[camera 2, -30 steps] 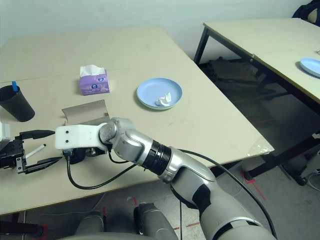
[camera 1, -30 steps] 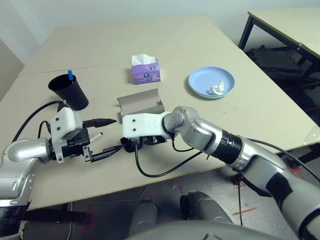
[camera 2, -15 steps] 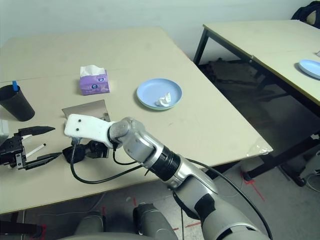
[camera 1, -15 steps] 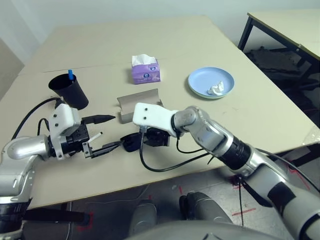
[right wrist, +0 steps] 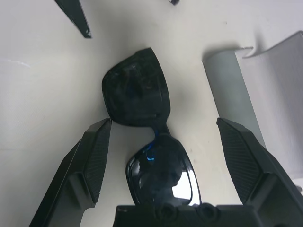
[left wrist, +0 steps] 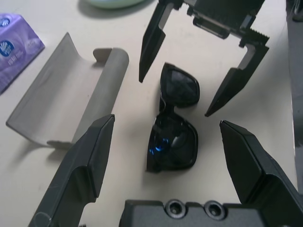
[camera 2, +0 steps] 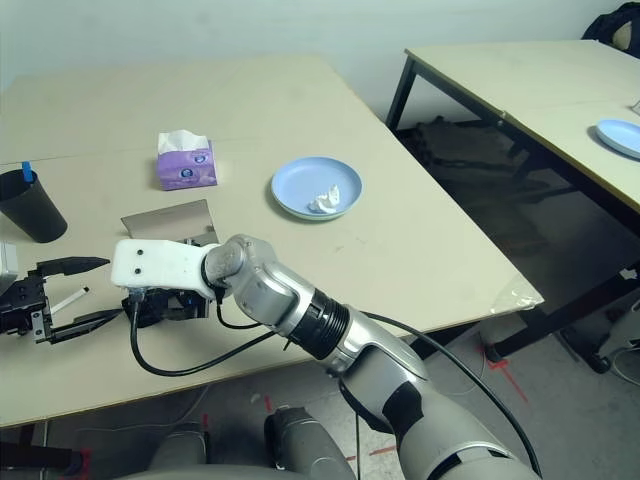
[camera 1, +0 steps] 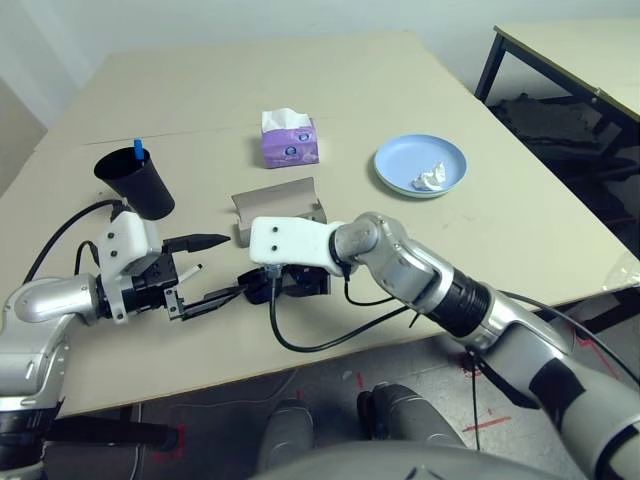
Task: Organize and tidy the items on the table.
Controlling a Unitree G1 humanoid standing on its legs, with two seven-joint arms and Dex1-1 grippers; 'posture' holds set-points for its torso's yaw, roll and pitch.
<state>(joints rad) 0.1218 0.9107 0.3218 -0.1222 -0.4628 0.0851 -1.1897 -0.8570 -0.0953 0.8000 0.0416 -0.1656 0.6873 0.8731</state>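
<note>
Both our grippers spread wide around the black sunglasses (left wrist: 174,124).

Sunglasses lie flat on the table (camera 1: 380,90), just beside grey glasses case (left wrist: 71,104). Left gripper (left wrist: 165,156) & right gripper (right wrist: 163,161) face each other across them, fingers released, gripping nothing.

A pale beige counter (camera 1: 420,260) with a thin seam across its upper left. On it: a black cup (camera 1: 137,183) at left, a purple tissue box (camera 1: 290,141) upper centre, and a light-blue plate (camera 1: 421,166) at right. An open grey glasses case (camera 1: 277,204) sits at centre, with black sunglasses (left wrist: 176,124) just beside it.
</note>
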